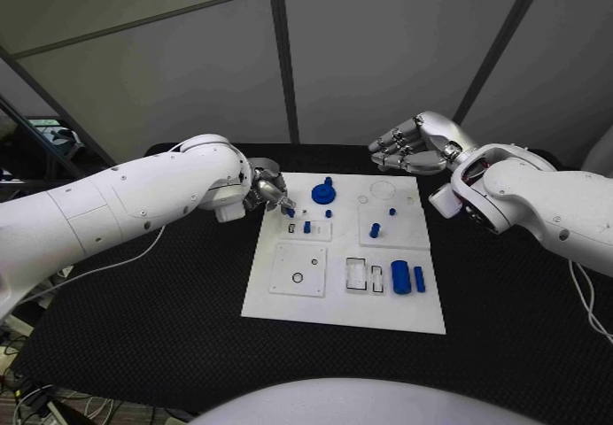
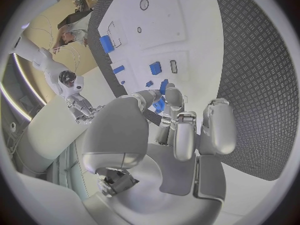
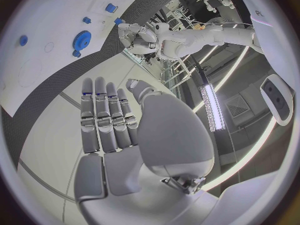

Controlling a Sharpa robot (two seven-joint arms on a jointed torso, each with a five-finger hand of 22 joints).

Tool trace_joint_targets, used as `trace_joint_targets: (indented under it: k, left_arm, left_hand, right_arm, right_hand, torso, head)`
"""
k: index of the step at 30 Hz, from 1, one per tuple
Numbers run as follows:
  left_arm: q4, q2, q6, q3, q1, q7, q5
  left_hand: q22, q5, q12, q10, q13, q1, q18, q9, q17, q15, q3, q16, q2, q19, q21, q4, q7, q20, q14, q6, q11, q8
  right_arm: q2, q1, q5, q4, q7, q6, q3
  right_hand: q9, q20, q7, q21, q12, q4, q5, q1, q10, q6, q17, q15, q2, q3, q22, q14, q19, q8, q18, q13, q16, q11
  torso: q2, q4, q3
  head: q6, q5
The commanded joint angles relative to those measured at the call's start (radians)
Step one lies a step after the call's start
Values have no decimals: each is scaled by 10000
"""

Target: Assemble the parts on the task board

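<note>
Left hand (image 1: 266, 193) low over the task board (image 1: 345, 305) near its far left corner, thumb and a finger pinching a small blue part (image 2: 160, 104) just above the plate. Blue gear (image 1: 324, 191) just beside, toward the far edge. Right hand (image 1: 411, 146) raised beyond the board's far right corner, fingers extended together, holding nothing, well apart from the parts.
</note>
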Motion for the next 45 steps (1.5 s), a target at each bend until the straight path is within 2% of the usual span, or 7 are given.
trace_joint_targets:
  k: [1,9,13,18,23,31,45]
  left_arm:
    - [338,-159,-825,-7,-99,167,-666]
    - [841,-504,-1553,-15,-376,52,-931]
    - [1020,-641,-1739,-16,-510,4,-968]
    - [1109,-677,-1734,-16,-581,-57,-980]
    - [1128,-658,-1636,-17,-629,-91,-995]
    - [1152,-606,-1532,-16,-739,-162,-1049]
    - [1190,-583,-1277,-15,-779,-215,-1187]
  left_hand:
    - [1058,50,52,275,35,-38,57,19,2327,-84,1243,24,-114,106,89,-1302,11,8,973,79,-194,9]
    - [1122,77,109,384,127,-69,36,25,2331,-110,1287,26,-164,162,179,-1324,-18,-16,975,143,-222,9]
    - [1131,84,111,402,134,-75,34,27,2337,-117,1299,30,-178,170,191,-1331,-24,-22,977,156,-229,8]
    - [1134,89,113,415,141,-77,33,27,2338,-121,1308,30,-190,173,194,-1338,-28,-27,978,165,-233,7]
    - [1134,89,113,415,141,-77,33,27,2338,-121,1308,30,-190,173,194,-1338,-28,-27,978,165,-233,7]
    - [1126,90,101,413,124,-80,36,27,2322,-123,1313,20,-194,168,181,-1340,-29,-29,973,168,-235,6]
    - [1126,90,101,413,124,-80,36,27,2322,-123,1313,20,-194,168,181,-1340,-29,-29,973,168,-235,6]
  right_arm:
    - [-3,15,-81,1,64,-13,5]
    - [-2,15,-86,-6,64,-15,5]
    - [-8,15,-86,-10,67,-14,5]
    - [-2,14,-87,-14,70,-10,5]
    - [0,14,-87,-15,70,-12,5]
    - [3,13,-87,-17,71,-33,5]
    - [-5,11,-87,-12,69,-26,5]
  right_hand:
    - [8,-8,31,-65,46,19,24,-101,-29,8,-12,-9,31,16,-10,53,61,13,31,-12,-46,35]
    - [9,-8,31,-71,49,26,26,-111,-26,10,-13,-9,39,20,-14,56,66,15,31,-11,-46,35]
    - [9,-8,31,-71,49,26,26,-111,-26,10,-13,-9,39,20,-14,56,66,15,31,-11,-46,35]
    - [9,-8,31,-71,49,26,26,-111,-26,10,-13,-9,39,20,-14,56,66,15,31,-11,-46,35]
    - [9,-8,31,-71,49,26,26,-111,-26,10,-13,-9,39,20,-14,56,66,15,31,-11,-46,35]
    - [9,-8,31,-71,49,26,26,-111,-26,10,-13,-9,39,20,-14,56,66,15,31,-11,-46,35]
    - [9,-8,31,-71,49,26,26,-111,-26,10,-13,-9,39,20,-14,56,66,15,31,-11,-46,35]
  torso:
    - [-2,3,-4]
    - [-1,-7,-2]
    - [10,5,-14]
    - [12,-9,-2]
    - [23,-16,-6]
    - [11,-3,-3]
    - [13,-9,-7]
  head:
    - [-12,13]
    - [-9,42]
    - [-10,42]
    - [-16,62]
    - [-19,75]
    - [-49,59]
    - [-49,48]
